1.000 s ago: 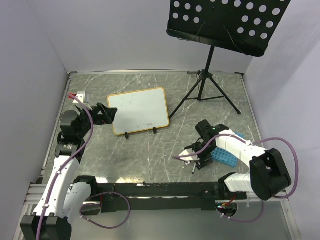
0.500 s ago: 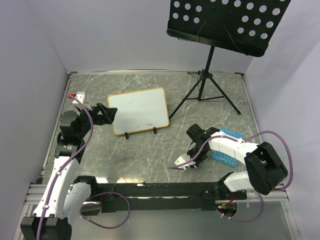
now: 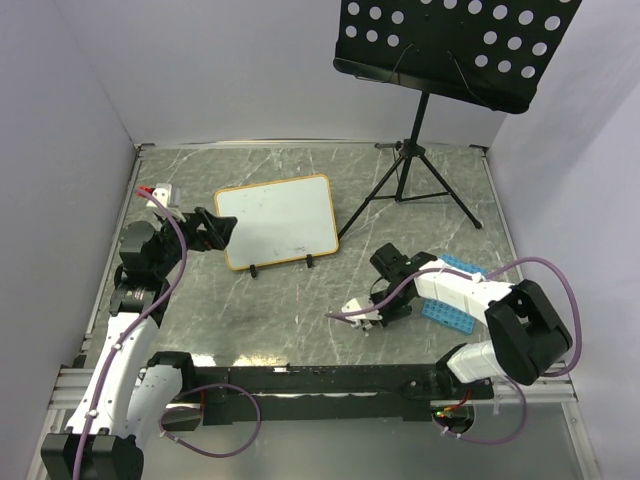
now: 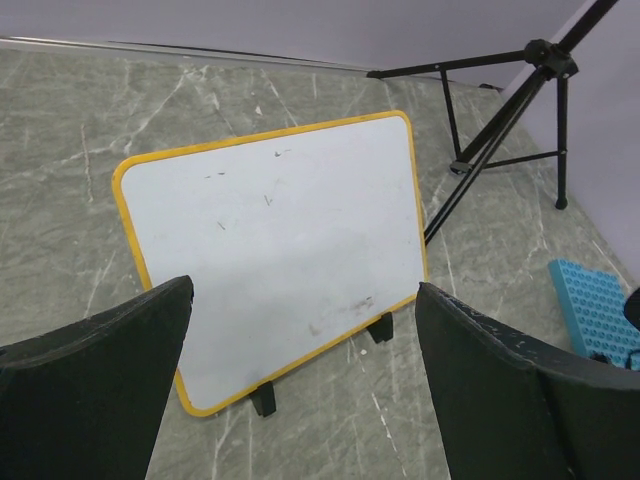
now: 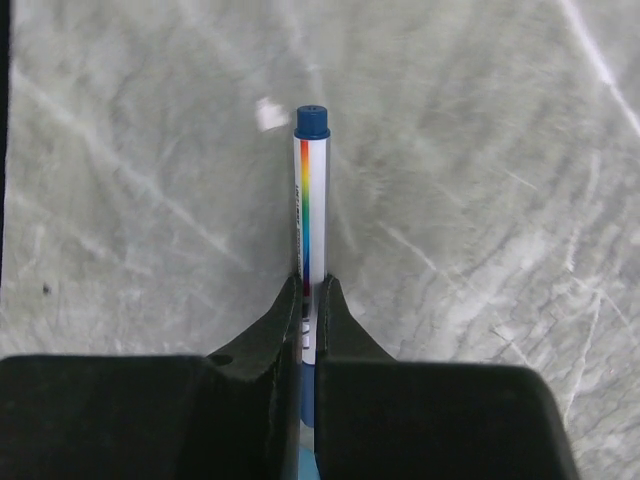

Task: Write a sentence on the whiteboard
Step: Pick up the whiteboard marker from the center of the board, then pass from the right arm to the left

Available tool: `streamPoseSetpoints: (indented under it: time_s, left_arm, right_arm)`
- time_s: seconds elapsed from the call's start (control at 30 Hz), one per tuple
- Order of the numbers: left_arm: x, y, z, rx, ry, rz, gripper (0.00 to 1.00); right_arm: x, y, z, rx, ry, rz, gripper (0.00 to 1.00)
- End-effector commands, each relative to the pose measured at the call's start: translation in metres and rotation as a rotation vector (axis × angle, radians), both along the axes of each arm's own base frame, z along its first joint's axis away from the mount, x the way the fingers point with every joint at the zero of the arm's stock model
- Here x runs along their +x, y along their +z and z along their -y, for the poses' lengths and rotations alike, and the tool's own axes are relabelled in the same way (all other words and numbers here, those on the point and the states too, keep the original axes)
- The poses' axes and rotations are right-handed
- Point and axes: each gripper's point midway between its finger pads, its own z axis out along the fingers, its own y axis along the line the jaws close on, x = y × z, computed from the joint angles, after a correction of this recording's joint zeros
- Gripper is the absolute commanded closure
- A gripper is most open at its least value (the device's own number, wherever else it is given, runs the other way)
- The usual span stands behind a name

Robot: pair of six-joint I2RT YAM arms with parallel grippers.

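The whiteboard point(image 3: 276, 221) stands tilted on its feet on the table's point(image 3: 300, 315) left half, faintly smudged, with the left gripper point(image 3: 216, 229) spread wide just beside its left edge. The right gripper point(image 5: 309, 300) is clamped on a blue-capped marker point(image 5: 311, 200), well apart from the whiteboard (a tripod point(image 3: 410, 185) stands just right of it, a blue tray point(image 3: 452, 310) near the arm)

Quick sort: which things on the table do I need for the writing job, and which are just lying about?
For the job:
whiteboard, nothing written on it yet
marker, clamped between the fingers of the right gripper

Lying about:
blue grid tray
black music stand
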Motion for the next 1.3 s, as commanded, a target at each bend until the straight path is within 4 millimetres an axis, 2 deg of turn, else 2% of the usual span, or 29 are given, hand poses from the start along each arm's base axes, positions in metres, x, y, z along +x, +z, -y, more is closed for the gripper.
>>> streamPoseSetpoints:
  time_s: [0.0,0.1,0.2,0.27,0.3,0.33,0.37,0.4,0.47,0.5,0.53,0.57,0.63,0.67,0.7,0.77,0.8,0.83,0.87,0.9,0.93,0.97,1.0,1.03,1.07,1.13,1.17,1.23,1.27]
  left_arm:
    - [-0.007,0.033,0.013,-0.020,-0.079,0.110,0.03]
    - [-0.010,0.034,0.022,-0.045,-0.134,0.116,0.03]
    - [-0.019,0.032,0.042,-0.125,-0.242,0.089,0.03]
    - [-0.030,0.041,0.058,-0.226,-0.326,0.089,0.03]
    - [-0.032,0.031,0.063,-0.259,-0.338,0.064,0.03]
    - [-0.038,0.033,0.071,-0.287,-0.369,0.067,0.03]
    - [-0.040,0.030,0.075,-0.329,-0.359,0.044,0.03]
    - [-0.048,0.018,0.087,-0.345,-0.390,0.009,0.03]
    - [-0.053,0.014,0.096,-0.379,-0.380,0.000,0.03]
    - [-0.064,0.004,0.111,-0.389,-0.423,-0.031,0.03]
    - [-0.067,0.004,0.117,-0.408,-0.431,-0.024,0.03]
    - [-0.066,0.000,0.120,-0.422,-0.410,-0.028,0.03]
    - [-0.075,-0.019,0.142,-0.425,-0.447,-0.084,0.02]
    - [-0.072,-0.017,0.146,-0.431,-0.424,-0.075,0.01]
    - [-0.079,-0.030,0.165,-0.415,-0.461,-0.126,0.01]
    - [-0.080,-0.031,0.183,-0.392,-0.475,-0.134,0.01]
    - [-0.082,-0.044,0.199,-0.362,-0.473,-0.175,0.02]
    - [-0.082,-0.048,0.207,-0.338,-0.470,-0.178,0.02]
    - [-0.080,-0.044,0.216,-0.333,-0.472,-0.173,0.03]
    - [-0.081,-0.058,0.228,-0.304,-0.467,-0.204,0.03]
    - [-0.081,-0.061,0.235,-0.287,-0.468,-0.209,0.05]
    - [-0.082,-0.054,0.246,-0.285,-0.484,-0.203,0.05]
    - [-0.078,-0.066,0.252,-0.257,-0.472,-0.230,0.06]
    - [-0.078,-0.069,0.257,-0.253,-0.475,-0.240,0.08]
    - [-0.079,-0.062,0.267,-0.263,-0.492,-0.237,0.09]
    - [-0.079,-0.072,0.281,-0.258,-0.507,-0.271,0.14]
    - [-0.080,-0.065,0.293,-0.266,-0.525,-0.270,0.15]
    - [-0.079,-0.086,0.306,-0.233,-0.521,-0.329,0.18]
    - [-0.080,-0.082,0.315,-0.239,-0.533,-0.331,0.19]
  right_arm:
    - [0.029,0.007,-0.031,0.123,-0.170,0.020,1.00]
    - [0.042,0.022,-0.044,0.204,-0.293,-0.009,1.00]
    - [0.055,0.039,-0.055,0.274,-0.420,-0.038,1.00]
    - [0.063,0.052,-0.061,0.321,-0.514,-0.074,1.00]
    - [0.066,0.056,-0.062,0.337,-0.545,-0.087,1.00]
    - [0.069,0.064,-0.063,0.369,-0.605,-0.127,1.00]
    - [0.075,0.075,-0.066,0.401,-0.632,-0.137,1.00]
    - [0.077,0.081,-0.067,0.422,-0.662,-0.165,1.00]
    - [0.084,0.104,-0.070,0.504,-0.754,-0.253,1.00]
    - [0.085,0.109,-0.072,0.523,-0.806,-0.309,1.00]
    - [0.087,0.118,-0.074,0.564,-0.826,-0.353,1.00]
    - [0.087,0.120,-0.075,0.577,-0.844,-0.377,1.00]
    - [0.089,0.125,-0.079,0.614,-0.894,-0.417,1.00]
    - [0.090,0.128,-0.080,0.639,-0.907,-0.442,1.00]
    - [0.090,0.132,-0.081,0.658,-0.940,-0.482,1.00]
    - [0.097,0.140,-0.077,0.722,-0.969,-0.530,1.00]
    - [0.097,0.143,-0.077,0.735,-1.014,-0.583,1.00]
    - [0.102,0.145,-0.075,0.772,-1.021,-0.587,1.00]
    - [0.103,0.146,-0.074,0.792,-1.038,-0.617,1.00]
    - [0.103,0.152,-0.072,0.818,-1.069,-0.671,1.00]
    - [0.101,0.150,-0.071,0.825,-1.084,-0.695,1.00]
    - [0.104,0.153,-0.071,0.852,-1.074,-0.687,1.00]
    - [0.104,0.155,-0.071,0.854,-1.108,-0.721,1.00]
    - [0.103,0.154,-0.070,0.855,-1.126,-0.733,1.00]
    - [0.106,0.156,-0.071,0.875,-1.126,-0.724,1.00]
    - [0.108,0.155,-0.071,0.875,-1.190,-0.753,1.00]
    - [0.108,0.155,-0.071,0.877,-1.208,-0.765,1.00]
    - [0.110,0.156,-0.072,0.892,-1.231,-0.787,1.00]
    - [0.110,0.156,-0.072,0.893,-1.238,-0.795,1.00]
